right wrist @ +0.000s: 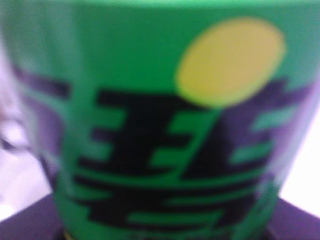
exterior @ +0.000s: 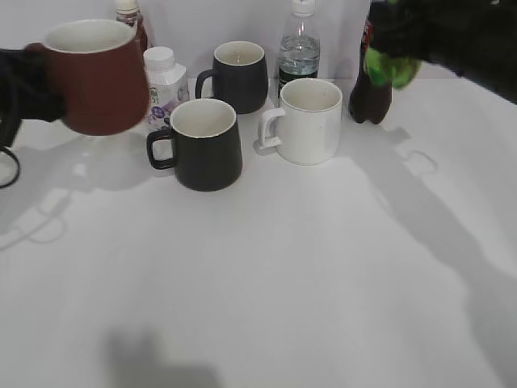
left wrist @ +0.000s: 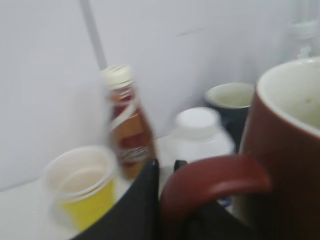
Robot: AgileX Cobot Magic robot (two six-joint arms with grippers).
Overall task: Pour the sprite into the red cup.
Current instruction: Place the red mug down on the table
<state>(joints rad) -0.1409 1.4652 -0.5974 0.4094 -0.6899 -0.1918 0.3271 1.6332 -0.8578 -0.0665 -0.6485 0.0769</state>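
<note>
The red cup (exterior: 95, 79) is a dark red-brown mug with an off-white inside. It hangs upright in the air at the far left, above the table. My left gripper (exterior: 34, 81) is shut on its loop handle (left wrist: 212, 175), and the black fingers (left wrist: 167, 172) show on both sides of the handle in the left wrist view. The sprite (exterior: 393, 68) shows only as a green lower end at the top right, lifted off the table and tilted, under my right gripper (exterior: 408, 32). Its green label with dark characters (right wrist: 160, 125) fills the right wrist view, between the jaws (right wrist: 160, 235).
On the table stand a black mug (exterior: 203, 144), a second black mug (exterior: 238, 75), a white mug (exterior: 308, 120), a water bottle (exterior: 299, 48), a dark cola bottle (exterior: 369, 95), a white bottle (exterior: 165, 81) and a brown drink bottle (left wrist: 127, 125). A yellow paper cup (left wrist: 82, 187) stands at the far left.
</note>
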